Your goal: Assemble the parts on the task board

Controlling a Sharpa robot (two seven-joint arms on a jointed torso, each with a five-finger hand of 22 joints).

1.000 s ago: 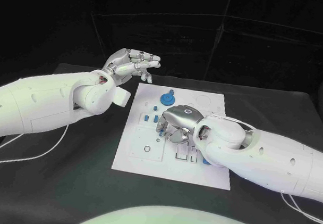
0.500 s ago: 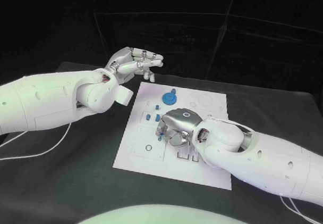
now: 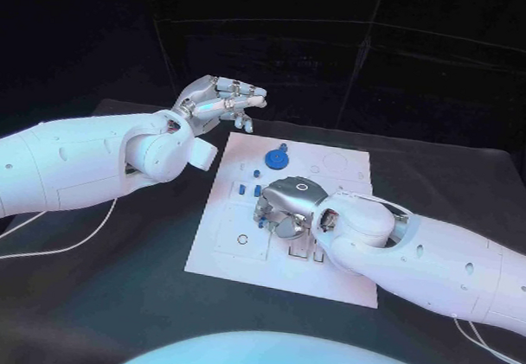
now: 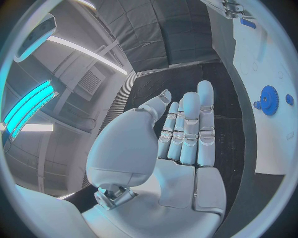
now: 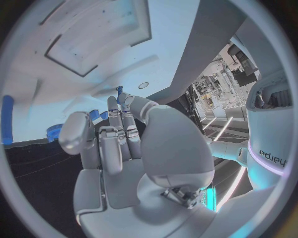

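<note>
Both hands have shifted little in a second: the right hand (image 3: 288, 209) has crept leftward over the task board (image 3: 226, 239), pinching a small blue part (image 5: 119, 89) at its fingertips, nearing insertion; the left hand (image 3: 217, 101) stays raised, empty, fingers loosely spread.

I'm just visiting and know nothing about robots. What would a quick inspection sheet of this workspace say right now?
Surface: black table, dark all over.
Job's things: white task board lies flat mid-table; blue gear and small blue parts sit on it.
Clutter: nothing seen.
Hands: left hand is raised beyond the board's far left corner, fingers apart, holding nothing; right hand is low over the board's middle, pinching a small blue pin at its fingertips.
Cables: white cable trails under the left arm, another under the right.
Surroundings: dark backdrop behind the table.
</note>
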